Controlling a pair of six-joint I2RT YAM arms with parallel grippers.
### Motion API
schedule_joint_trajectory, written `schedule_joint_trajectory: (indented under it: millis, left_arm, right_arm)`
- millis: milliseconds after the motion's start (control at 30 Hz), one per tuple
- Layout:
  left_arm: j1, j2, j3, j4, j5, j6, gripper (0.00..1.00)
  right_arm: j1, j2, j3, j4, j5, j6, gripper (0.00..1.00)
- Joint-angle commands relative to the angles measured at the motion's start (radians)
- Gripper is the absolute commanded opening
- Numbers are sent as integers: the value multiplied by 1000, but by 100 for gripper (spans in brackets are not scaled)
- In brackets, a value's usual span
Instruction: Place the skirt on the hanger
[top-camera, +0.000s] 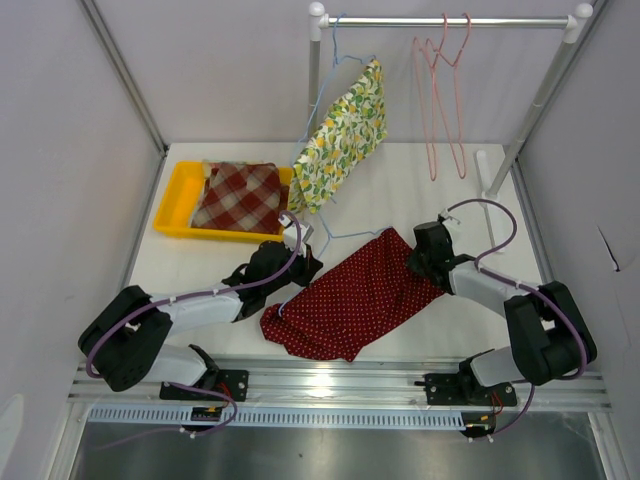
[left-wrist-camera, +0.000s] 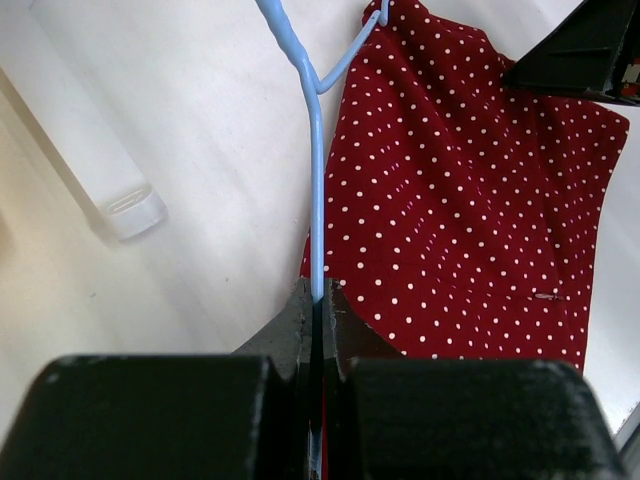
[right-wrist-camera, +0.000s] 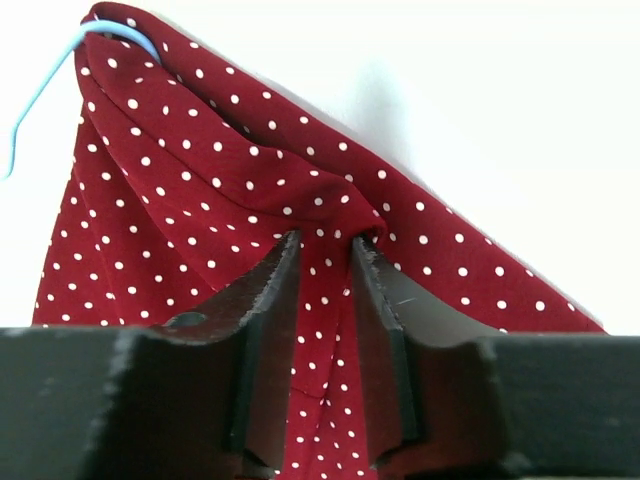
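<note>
No text, label, brand, number or sign can be read in any view. The red white-dotted fabric skirt (left-wrist-camera: 460, 200) has one tiny pale mark near its lower edge in the left wrist view, too small to read.
</note>
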Motion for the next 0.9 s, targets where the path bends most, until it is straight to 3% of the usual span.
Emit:
schedule_joint_trajectory:
  millis: [0, 200, 533, 867]
  left_arm:
    - [-4, -27, -3, 52, 25, -18, 0]
    - [-4, -25, -2, 52, 19, -19, 0]
    - [-4, -11, -16, 95, -9, -45, 0]
    - [-4, -8, -29, 128, -108, -105, 0]
  right_arm:
    - [-4, 23, 26, 49, 14, -13, 28]
    - [-2, -9, 32, 16, 38, -25, 0]
    - [72, -252, -40, -145, 124, 47, 0]
    - [93, -377, -103, -291, 170, 106, 0]
